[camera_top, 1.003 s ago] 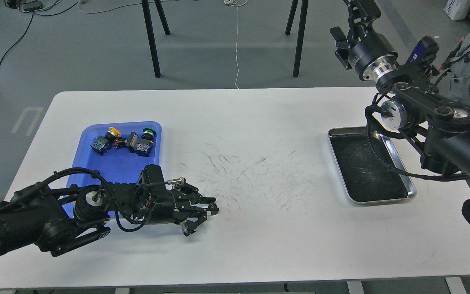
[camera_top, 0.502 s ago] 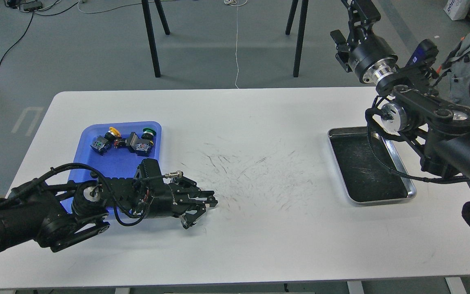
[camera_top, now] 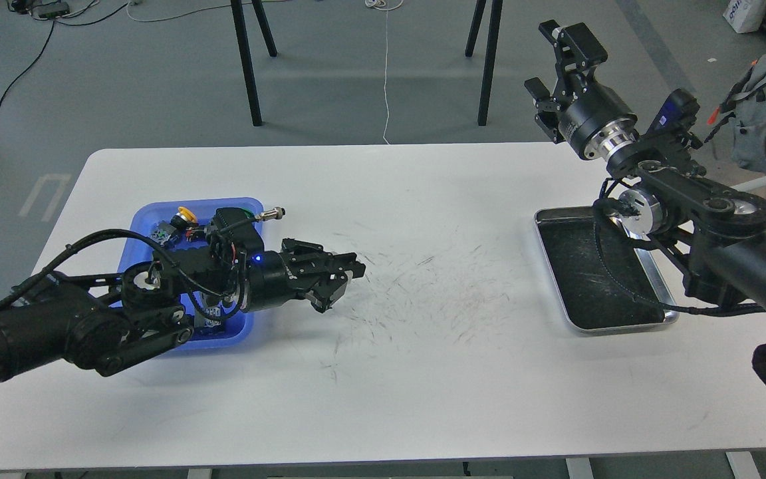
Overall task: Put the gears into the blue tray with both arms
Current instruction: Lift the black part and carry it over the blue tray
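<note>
Head view only. Left gripper is hovering over the white table, just right of the blue tray; its fingers are lying close together, but too dark to tell whether they are pinching anything. Left arm is lying across the tray, hiding most of its floor. Push-button switches are showing at the tray's far end. No gears can be made out anywhere: not on the table, not in the silver tray, whose dark inside looks bare.

Right gripper is raised high above the right part of the table, fingers spread, holding nothing.

Judgement: if a gear is in the left claw, it should be carried back over the tray's near rim and released low, clear of the switches.

Room: the middle of the table is lying open between the two trays; the silver tray sits close to the right edge.
</note>
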You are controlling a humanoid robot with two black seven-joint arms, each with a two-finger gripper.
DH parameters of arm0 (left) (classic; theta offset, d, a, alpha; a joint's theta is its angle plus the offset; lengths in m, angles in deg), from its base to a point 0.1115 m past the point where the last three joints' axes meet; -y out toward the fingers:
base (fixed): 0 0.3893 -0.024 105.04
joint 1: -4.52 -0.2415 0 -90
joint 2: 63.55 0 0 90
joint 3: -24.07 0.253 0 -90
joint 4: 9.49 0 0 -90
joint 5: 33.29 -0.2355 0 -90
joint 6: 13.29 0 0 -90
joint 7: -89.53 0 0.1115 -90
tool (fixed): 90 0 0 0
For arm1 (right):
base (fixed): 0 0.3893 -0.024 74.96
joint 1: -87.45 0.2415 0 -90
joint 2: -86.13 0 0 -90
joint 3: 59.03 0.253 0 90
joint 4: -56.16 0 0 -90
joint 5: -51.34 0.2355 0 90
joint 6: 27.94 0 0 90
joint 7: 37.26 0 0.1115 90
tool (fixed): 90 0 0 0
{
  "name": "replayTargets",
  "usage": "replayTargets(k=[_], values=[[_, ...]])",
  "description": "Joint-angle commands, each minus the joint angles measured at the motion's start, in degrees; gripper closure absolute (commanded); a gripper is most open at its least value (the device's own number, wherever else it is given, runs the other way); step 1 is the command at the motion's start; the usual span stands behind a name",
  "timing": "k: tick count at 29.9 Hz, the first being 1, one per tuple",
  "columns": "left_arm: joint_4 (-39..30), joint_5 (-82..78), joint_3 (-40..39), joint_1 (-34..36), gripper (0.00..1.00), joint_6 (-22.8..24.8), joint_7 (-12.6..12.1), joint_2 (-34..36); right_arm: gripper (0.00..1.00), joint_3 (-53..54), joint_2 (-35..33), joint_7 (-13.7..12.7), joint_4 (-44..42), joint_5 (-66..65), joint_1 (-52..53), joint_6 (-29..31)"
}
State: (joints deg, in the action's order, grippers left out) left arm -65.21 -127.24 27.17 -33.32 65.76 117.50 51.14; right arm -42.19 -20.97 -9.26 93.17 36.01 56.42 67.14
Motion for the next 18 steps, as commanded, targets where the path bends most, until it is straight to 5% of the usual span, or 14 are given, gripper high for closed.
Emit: replayTargets(k=[1,18], values=[[-0.26,6.57,-0.46,0.49,0.79,1.81,0.02,0.35,0.02,-0.49,0.05,0.0,0.17,-0.23,-0.7,0.11],[-3.34,27.41,-13.29,-0.39,0.78,15.42,0.02,6.41,0.02,-1.9,0.05,0.0,3.5,-0.23,-5.62,1.95]])
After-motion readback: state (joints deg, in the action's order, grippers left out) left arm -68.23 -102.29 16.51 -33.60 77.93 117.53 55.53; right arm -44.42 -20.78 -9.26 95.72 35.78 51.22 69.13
